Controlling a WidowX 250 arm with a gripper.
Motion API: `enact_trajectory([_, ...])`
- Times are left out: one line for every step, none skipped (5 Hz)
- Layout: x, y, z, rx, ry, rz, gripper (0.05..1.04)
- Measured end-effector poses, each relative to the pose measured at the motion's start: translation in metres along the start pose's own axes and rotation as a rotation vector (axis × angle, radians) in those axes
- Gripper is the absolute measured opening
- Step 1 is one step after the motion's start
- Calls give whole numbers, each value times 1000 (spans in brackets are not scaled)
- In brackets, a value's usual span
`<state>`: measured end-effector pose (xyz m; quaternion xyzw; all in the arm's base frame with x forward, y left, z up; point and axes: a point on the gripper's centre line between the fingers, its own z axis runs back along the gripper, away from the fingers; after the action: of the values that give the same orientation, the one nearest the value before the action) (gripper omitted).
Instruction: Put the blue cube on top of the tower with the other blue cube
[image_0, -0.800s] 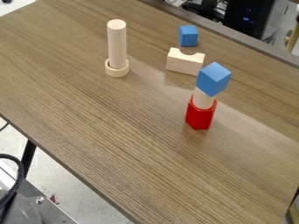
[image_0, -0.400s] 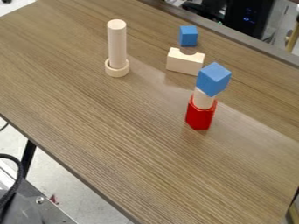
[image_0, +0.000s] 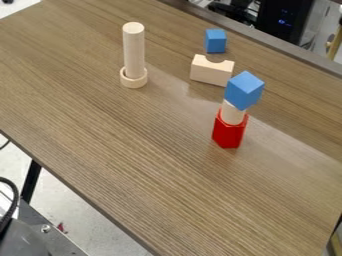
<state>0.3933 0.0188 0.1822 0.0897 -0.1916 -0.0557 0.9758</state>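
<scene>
Table: wood-grain top (image_0: 133, 165), running slantwise across the camera view, pale floor (image_0: 83, 210) showing past its lower left edge.
Background: dark box (image_0: 284, 17) with little blue lights, up at top right, beyond the far edge.
Lower left corner: black cable (image_0: 15, 200) looping beside a grey metal plate (image_0: 40, 220) with a screw in it, plus a dark table leg (image_0: 30, 182) near both.
Claw: honestly can't tell how wide open I am, or whether I've got hold of anything.
Tower: stands right of centre, three pieces high, so here's my rundown from the bottom up.
Red block (image_0: 229, 132): upright on the tabletop, sides faceted, shiny.
Peg (image_0: 232, 115): pale wood, round, sticking up out of the red block's top.
Top cube (image_0: 244, 90): blue, sitting on the peg, turned so an edge points toward the camera, wider than the peg under it.
Far cube (image_0: 215, 41): the other blue one, flat on the tabletop near the far edge, apart from the tower.
Arch (image_0: 208, 71): pale wood block, notch facing up, lying between the far cube and the tower.
Rod (image_0: 133, 47): tall pale cylinder, upright over on the left, its foot inside a ring (image_0: 133, 82) of the same pale wood.
</scene>
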Motion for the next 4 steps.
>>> enact_trajectory([13,21,-21,17,3,46,998])
enact_trajectory([17,32,-46,-15,-3,57,998])
enact_trajectory([14,39,-74,-48,0,26,998])
enact_trajectory([9,42,-95,-92,12,32,998])
